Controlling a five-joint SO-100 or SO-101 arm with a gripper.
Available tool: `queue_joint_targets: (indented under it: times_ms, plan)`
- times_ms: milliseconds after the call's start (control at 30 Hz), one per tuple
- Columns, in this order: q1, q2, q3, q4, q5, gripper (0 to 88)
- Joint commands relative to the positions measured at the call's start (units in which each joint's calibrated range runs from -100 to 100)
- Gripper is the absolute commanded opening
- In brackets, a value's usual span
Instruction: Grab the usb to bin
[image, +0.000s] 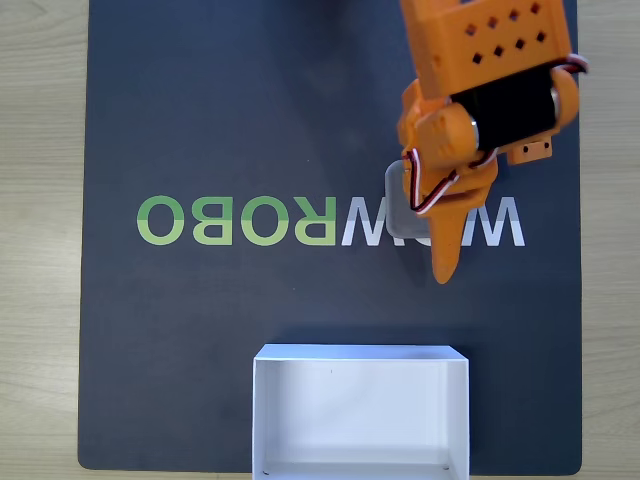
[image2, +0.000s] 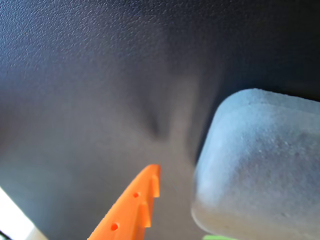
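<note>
While the orange gripper (image: 440, 235) sits low over the mat (image: 200, 120), its jaws are fully open. The grey usb (image: 398, 200) lies partly beneath it, well apart from the white bin (image: 260, 420). In the wrist view one finger (image2: 132, 210) stands beside the usb (image2: 260, 165); a misaligned closure could push the block aside.

On my wrist view I see the grey usb (image2: 260, 170) lying on the dark mat (image2: 90, 100), one orange finger (image2: 132, 210) just beside its left edge
</note>
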Motion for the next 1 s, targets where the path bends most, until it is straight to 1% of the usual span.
queue_joint_targets:
  times_ms: [0, 267, 667, 733, 800, 967]
  plan:
    - [0.3, 0.7, -1.1, -0.3, -1.5, 62.0]
    - [0.0, 3.3, -1.1, -3.5, -1.9, 61.9]
    - [-0.3, 4.0, -1.1, -3.4, -1.9, 60.9]
    - [-0.2, 3.7, -1.1, -3.5, -1.9, 57.0]
    - [0.1, 3.6, -1.9, -3.6, -1.9, 51.2]
    - [0.4, 4.2, -4.7, -3.6, -1.9, 32.6]
